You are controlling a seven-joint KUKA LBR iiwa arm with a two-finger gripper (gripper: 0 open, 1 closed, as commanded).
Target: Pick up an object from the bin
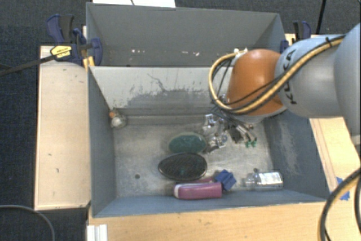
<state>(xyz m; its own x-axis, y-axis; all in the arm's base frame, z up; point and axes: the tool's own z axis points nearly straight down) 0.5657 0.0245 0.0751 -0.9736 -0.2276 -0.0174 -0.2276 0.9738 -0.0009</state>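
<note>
My gripper (217, 135) hangs low in the middle of the bin, under the orange wrist cover. Its metal fingertips sit just right of a dark green oval object (186, 143), close to touching its right edge. A black oval brush-like disc (181, 166) lies just in front of the green one. A small green bit (250, 143) lies on the floor right of the gripper.
Along the front wall lie a pink tube (197, 190) with a blue cap (226, 179) and a clear small bottle with a label. A small clear glass bottle with a brownish stopper rests in the back left corner. The arm covers the bin's right back part.
</note>
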